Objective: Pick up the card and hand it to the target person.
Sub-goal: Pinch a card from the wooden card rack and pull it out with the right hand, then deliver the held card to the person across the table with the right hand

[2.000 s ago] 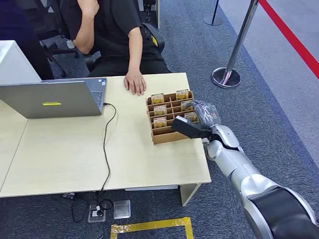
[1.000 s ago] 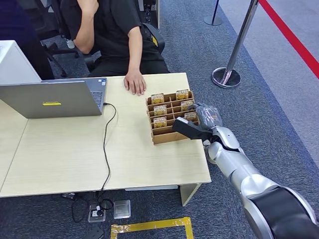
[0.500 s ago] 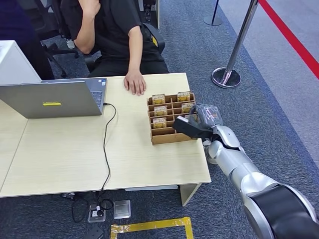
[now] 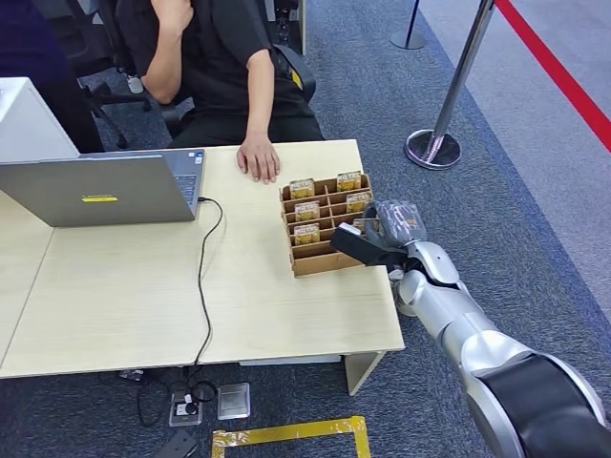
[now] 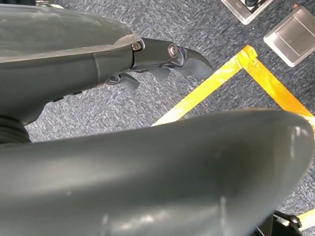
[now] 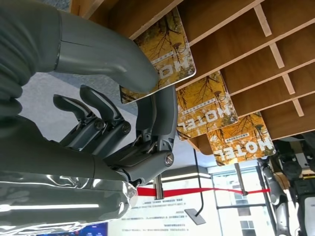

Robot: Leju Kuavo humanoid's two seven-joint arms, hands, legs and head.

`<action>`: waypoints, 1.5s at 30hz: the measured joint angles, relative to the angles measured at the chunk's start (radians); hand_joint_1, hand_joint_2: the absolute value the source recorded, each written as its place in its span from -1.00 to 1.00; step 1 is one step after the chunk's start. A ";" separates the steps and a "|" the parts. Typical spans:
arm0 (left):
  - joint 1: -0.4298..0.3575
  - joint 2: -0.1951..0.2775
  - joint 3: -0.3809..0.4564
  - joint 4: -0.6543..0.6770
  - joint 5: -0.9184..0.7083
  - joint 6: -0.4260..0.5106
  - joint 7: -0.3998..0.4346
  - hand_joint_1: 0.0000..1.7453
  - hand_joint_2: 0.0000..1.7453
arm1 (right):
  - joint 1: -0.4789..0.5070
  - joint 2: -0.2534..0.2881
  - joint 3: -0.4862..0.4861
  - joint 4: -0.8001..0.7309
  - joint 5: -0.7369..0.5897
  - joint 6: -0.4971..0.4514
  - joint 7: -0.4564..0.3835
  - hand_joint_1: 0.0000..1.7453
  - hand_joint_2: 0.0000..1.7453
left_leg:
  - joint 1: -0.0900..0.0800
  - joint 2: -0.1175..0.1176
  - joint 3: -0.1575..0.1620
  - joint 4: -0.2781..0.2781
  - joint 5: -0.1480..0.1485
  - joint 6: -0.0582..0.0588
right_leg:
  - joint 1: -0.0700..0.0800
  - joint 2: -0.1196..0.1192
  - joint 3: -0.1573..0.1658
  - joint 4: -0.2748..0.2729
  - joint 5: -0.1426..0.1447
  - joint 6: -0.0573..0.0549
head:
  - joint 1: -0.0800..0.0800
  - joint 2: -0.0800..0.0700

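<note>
Card (image 6: 163,46) first: you can see it in the right wrist view, a yellow hotel card standing in its slot, with your right hand's thumb pressed on one face and a dark finger behind the other. So the right hand (image 4: 386,229) has it pinched, but the card has not left the wooden organiser (image 4: 317,260). From the head view that slot sits at the organiser's right side, the side nearest your right arm, so this is plainly the right hand's job. The card's long axis runs along the slot; I'd judge the pull has to go straight up out of it, or it will snag the dividers.

Look at the other compartments: more cards (image 4: 306,211) of the same kind stand in several, and a few slots are bare.

Your left hand (image 5: 163,56) hangs low over the carpet, fingers loosely extended, holding nothing.

Across the table (image 4: 130,296), the seated person's hand (image 4: 259,157) rests flat, beyond and to the left of the organiser.
</note>
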 joint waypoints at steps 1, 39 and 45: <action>0.000 0.000 0.000 0.000 -0.001 0.000 0.000 -1.00 -1.00 | 0.000 0.000 0.000 0.000 0.000 0.000 -0.001 1.00 1.00 | 0.000 0.000 0.000 0.000 0.000 0.000 | 0.000 0.000 0.000 0.000 0.000 0.000 | 0.000 0.000; -0.024 -0.002 -0.016 0.000 -0.026 0.039 0.022 -1.00 1.00 | -0.062 0.030 -0.121 -0.354 -0.272 -0.087 -0.226 1.00 1.00 | 0.000 0.000 -0.001 0.000 0.000 0.000 | 0.000 0.000 0.000 0.000 0.000 0.000 | 0.000 0.000; -0.026 -0.005 -0.018 0.000 -0.038 0.052 0.025 -1.00 0.00 | -0.074 0.067 -0.111 -0.273 -0.270 -0.141 -0.246 -0.40 1.00 | 0.000 0.000 -0.001 0.000 0.000 0.000 | 0.000 0.000 0.000 0.000 0.000 0.000 | 0.000 0.000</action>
